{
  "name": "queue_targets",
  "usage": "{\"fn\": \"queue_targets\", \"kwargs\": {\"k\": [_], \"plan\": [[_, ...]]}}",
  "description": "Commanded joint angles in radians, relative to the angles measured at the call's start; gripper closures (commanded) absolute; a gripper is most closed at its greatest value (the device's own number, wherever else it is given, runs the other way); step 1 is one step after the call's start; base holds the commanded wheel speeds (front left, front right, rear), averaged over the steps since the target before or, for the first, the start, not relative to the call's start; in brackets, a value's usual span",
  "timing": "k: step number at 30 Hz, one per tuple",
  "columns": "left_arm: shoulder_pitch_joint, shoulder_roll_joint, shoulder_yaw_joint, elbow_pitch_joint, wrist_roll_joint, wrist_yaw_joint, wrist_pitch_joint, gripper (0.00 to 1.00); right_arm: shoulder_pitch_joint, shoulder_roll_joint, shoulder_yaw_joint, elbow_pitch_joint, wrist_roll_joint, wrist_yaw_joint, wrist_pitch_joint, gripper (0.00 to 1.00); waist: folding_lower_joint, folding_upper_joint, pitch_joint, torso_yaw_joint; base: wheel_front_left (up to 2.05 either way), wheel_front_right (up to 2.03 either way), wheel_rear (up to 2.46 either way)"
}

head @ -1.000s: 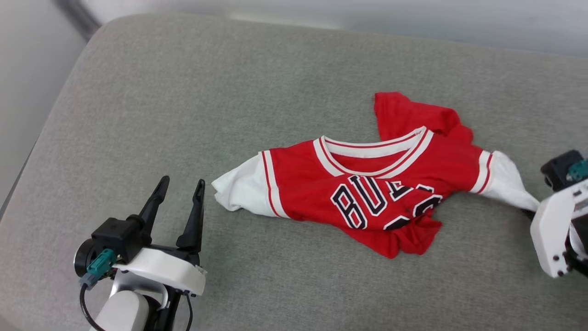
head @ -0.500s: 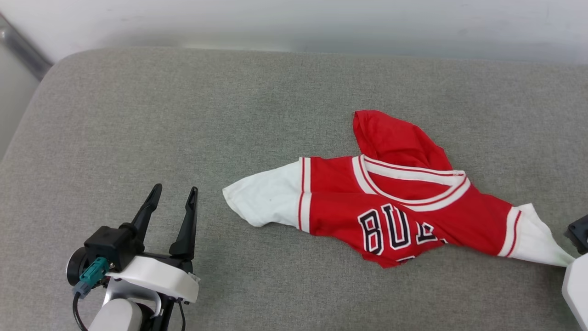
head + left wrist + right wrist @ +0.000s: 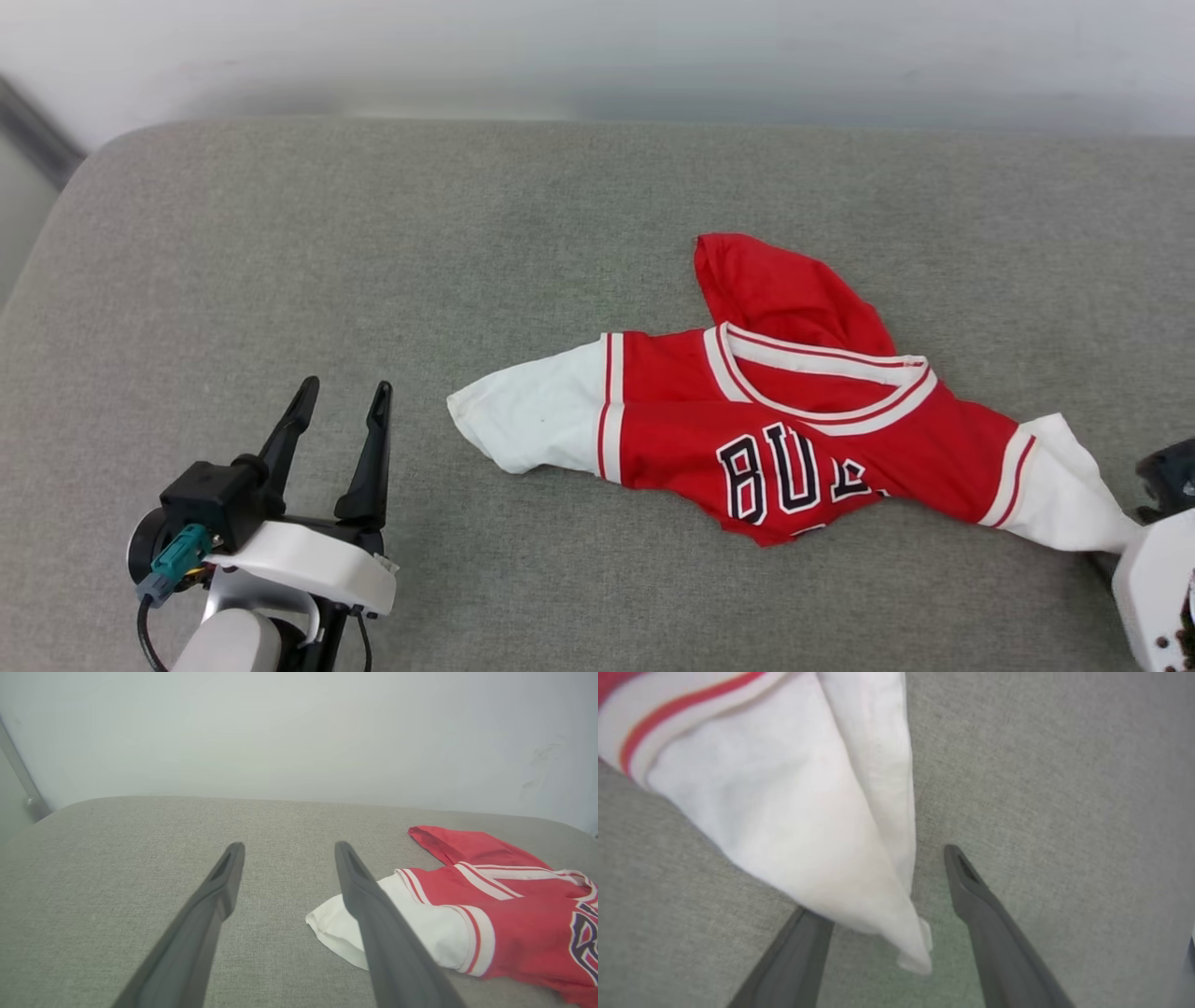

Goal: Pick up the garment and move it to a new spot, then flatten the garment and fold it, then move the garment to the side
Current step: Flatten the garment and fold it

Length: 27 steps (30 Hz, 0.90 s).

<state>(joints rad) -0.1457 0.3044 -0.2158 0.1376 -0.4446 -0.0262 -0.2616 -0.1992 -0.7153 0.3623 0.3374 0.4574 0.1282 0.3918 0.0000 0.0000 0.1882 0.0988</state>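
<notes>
**A:** Where's the garment (image 3: 794, 439)?

**B:** Crumpled on the grey cushion (image 3: 373, 233), centre-right of the head view. Its hem is tucked under and one red flap is thrown up behind the collar, so it's not flat yet.

**A:** Fingers?

**B:** The left gripper (image 3: 344, 385), lower left, is spread and empty, near the left-hand sleeve (image 3: 532, 420). The right gripper (image 3: 892, 858) is spread too. The right-hand sleeve (image 3: 794, 812) drapes over one finger (that tip is hidden under cloth), with nothing pinched.

**A:** Risk?

**B:** As I judge it, withdrawing that arm could snag the draped sleeve and drag the jersey into a worse heap. Grabbing a single layer would leave the tucked hem folded under during flattening.
</notes>
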Motion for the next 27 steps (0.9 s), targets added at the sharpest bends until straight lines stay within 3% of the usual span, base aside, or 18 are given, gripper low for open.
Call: {"fn": "queue_targets", "kwargs": {"k": [1,9,13,19,27], "plan": [[0.013,0.003,0.005,0.001,-0.004,0.004,-0.005,0.00,0.012,0.016,0.008,-0.009,0.011,0.004,-0.009,0.00,0.0000,0.0000,-0.019,-0.017,0.00,0.00,0.00],[0.045,0.002,0.028,-0.029,-0.030,0.005,-0.004,0.00,0.049,0.058,-0.118,-0.138,0.124,0.002,-0.069,0.00,0.0000,0.0000,-0.075,-0.069,0.00,0.00,0.00],[0.063,0.007,0.039,-0.048,-0.037,0.009,-0.004,0.00,0.093,0.128,-0.220,-0.226,0.151,0.002,-0.150,0.00,0.0000,0.0000,-0.089,-0.087,0.00,0.00,0.00],[0.080,0.024,0.016,-0.072,-0.066,-0.012,0.080,0.00,0.150,0.256,-0.314,-0.346,0.084,0.002,-0.350,0.00,0.0000,0.0000,-0.076,-0.116,0.00,0.00,0.00],[0.037,0.100,-0.022,-0.111,-0.086,-0.034,0.276,0.00,0.156,0.428,-0.408,-0.409,0.024,0.002,-0.574,0.00,0.0000,0.0000,-0.014,-0.160,0.00,0.00,0.00]]}}
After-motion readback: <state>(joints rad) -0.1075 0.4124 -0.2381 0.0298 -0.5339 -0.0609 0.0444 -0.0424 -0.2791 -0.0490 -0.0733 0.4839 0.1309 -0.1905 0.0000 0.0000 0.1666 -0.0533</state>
